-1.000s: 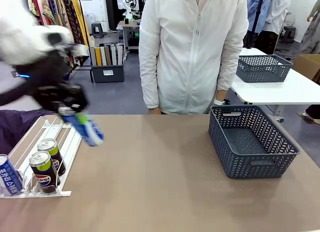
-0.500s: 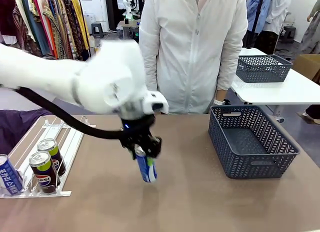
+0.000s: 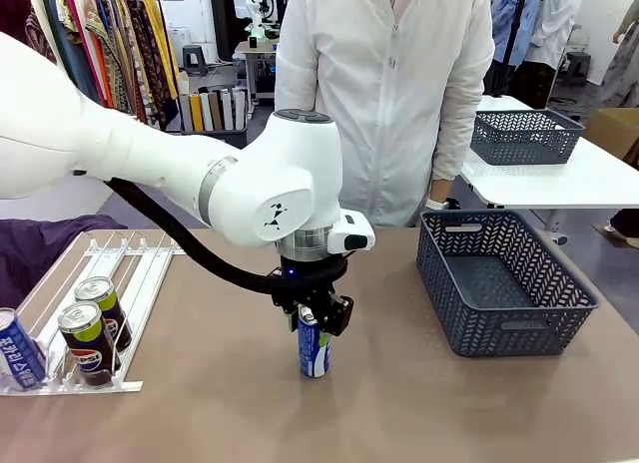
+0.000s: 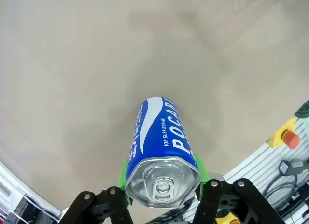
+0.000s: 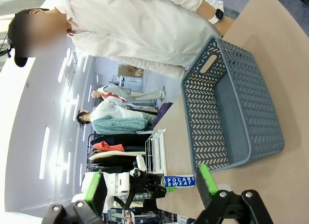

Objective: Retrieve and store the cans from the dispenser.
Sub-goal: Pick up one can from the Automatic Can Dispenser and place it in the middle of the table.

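Observation:
My left gripper (image 3: 316, 321) is shut on the top of a blue can (image 3: 314, 353) with white lettering. The can stands upright at the middle of the table, its base at or just above the surface. In the left wrist view the green pads (image 4: 125, 172) clamp the can (image 4: 159, 142) just under its silver top. The dispenser (image 3: 140, 273), a white rack, lies at the table's left edge. It holds two black Pepsi cans (image 3: 86, 341) and another blue can (image 3: 17, 349). My right gripper (image 5: 148, 188) is open with nothing in it; beyond it stands the held can (image 5: 179, 181).
A dark grey lattice basket (image 3: 439, 283) stands empty on the right of the table, also seen as basket (image 5: 203, 118) in the right wrist view. A person in a white jacket (image 3: 384, 94) stands at the far edge. A second basket (image 3: 526, 136) sits on a farther table.
My left arm has carried the blue can from above the dispenser rightward to the table's middle, lowering it and turning it from tilted to upright.

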Motion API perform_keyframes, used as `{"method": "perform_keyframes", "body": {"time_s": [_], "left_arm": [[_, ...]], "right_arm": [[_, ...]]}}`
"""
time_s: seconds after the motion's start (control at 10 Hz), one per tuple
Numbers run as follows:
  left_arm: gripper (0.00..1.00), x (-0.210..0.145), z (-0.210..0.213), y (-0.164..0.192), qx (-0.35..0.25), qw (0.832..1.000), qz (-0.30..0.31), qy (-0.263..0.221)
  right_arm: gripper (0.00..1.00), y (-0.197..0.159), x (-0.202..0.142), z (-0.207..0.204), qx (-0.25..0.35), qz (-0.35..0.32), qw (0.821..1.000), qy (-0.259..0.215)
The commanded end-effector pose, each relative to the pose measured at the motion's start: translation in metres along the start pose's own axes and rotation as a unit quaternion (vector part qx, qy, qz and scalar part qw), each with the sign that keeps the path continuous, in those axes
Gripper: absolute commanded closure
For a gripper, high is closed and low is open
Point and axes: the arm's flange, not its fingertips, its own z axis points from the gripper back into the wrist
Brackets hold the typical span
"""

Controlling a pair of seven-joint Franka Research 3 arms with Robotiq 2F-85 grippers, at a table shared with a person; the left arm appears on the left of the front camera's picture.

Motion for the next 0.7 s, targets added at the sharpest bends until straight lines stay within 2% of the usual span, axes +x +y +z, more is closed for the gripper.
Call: {"method": "perform_keyframes", "body": {"time_s": [0.0, 0.1, 0.2, 0.3, 0.4, 0.6], "left_arm": [[1.0, 0.002, 0.0, 0.001, 0.009, 1.0, 0.009, 0.014], [1.0, 0.002, -0.001, 0.0, 0.012, 1.0, 0.007, 0.015], [0.64, 0.002, 0.0, -0.001, 0.009, 1.0, 0.001, 0.014], [0.06, 0.0, 0.003, -0.002, 0.012, 1.0, 0.0, 0.008], [0.0, -0.002, 0.008, -0.002, 0.007, 1.0, 0.001, 0.0], [0.0, -0.016, 0.04, 0.001, -0.016, 0.999, -0.006, -0.031]], "right_arm": [[0.0, 0.003, 0.002, -0.002, 0.013, 0.002, 1.0, -0.007], [0.0, 0.003, 0.002, -0.002, 0.013, 0.002, 1.0, -0.007], [0.0, 0.003, 0.002, -0.002, 0.013, 0.002, 1.0, -0.007], [0.0, 0.003, 0.002, -0.002, 0.013, 0.002, 1.0, -0.007], [0.0, 0.003, 0.002, -0.002, 0.013, 0.002, 1.0, -0.007], [0.0, 0.003, 0.002, -0.002, 0.013, 0.002, 1.0, -0.007]]}}
